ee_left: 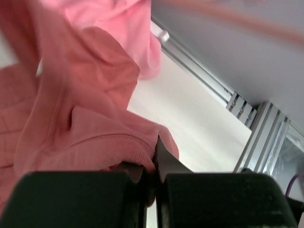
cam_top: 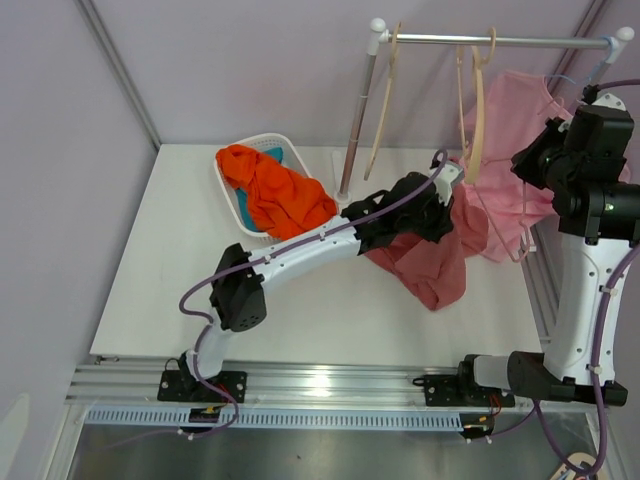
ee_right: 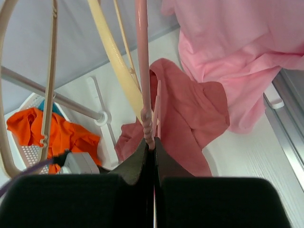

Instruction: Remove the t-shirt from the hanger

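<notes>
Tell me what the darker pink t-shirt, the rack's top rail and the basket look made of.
The darker pink t-shirt: soft matte knit fabric, judging by its limp folds. The top rail: likely metal, a shiny grey tube. The basket: probably white plastic, with perforated walls.

No readable text, labels, brands, numbers or signs in any of the three views.
</notes>
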`<control>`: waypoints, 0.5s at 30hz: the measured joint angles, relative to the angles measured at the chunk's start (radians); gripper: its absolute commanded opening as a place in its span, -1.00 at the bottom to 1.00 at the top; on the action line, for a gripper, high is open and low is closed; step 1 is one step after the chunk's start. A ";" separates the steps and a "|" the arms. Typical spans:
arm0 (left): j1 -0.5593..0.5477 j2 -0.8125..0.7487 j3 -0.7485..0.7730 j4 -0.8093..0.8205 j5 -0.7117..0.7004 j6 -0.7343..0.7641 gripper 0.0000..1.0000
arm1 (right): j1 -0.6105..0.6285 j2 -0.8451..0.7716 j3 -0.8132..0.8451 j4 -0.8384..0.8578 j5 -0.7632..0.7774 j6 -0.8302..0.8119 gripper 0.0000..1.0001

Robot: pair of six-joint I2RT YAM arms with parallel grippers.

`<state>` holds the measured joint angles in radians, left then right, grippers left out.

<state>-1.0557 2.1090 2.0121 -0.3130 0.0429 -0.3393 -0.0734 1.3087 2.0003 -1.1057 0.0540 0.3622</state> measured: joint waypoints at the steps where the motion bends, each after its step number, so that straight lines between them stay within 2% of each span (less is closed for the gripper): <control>1: 0.005 0.016 0.042 -0.016 -0.006 0.000 -0.99 | 0.007 0.000 0.016 -0.024 0.007 -0.001 -1.00; 4: 0.021 0.039 0.103 -0.042 -0.014 -0.002 -0.99 | 0.013 -0.004 0.066 -0.056 0.029 -0.006 -1.00; 8: 0.040 0.032 0.060 -0.052 0.002 -0.003 -0.99 | 0.013 -0.026 0.082 -0.040 0.073 -0.027 -1.00; 12: 0.037 -0.067 -0.191 -0.023 0.044 -0.020 -0.99 | 0.013 -0.031 0.037 0.058 0.109 -0.081 -1.00; 15: 0.017 -0.214 -0.453 -0.005 0.081 -0.037 -0.99 | 0.012 -0.048 -0.105 0.228 0.093 -0.145 -1.00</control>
<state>-1.0389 1.8954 1.5589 -0.3183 0.1242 -0.3763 -0.0616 1.2602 1.8957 -0.8780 0.1474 0.2176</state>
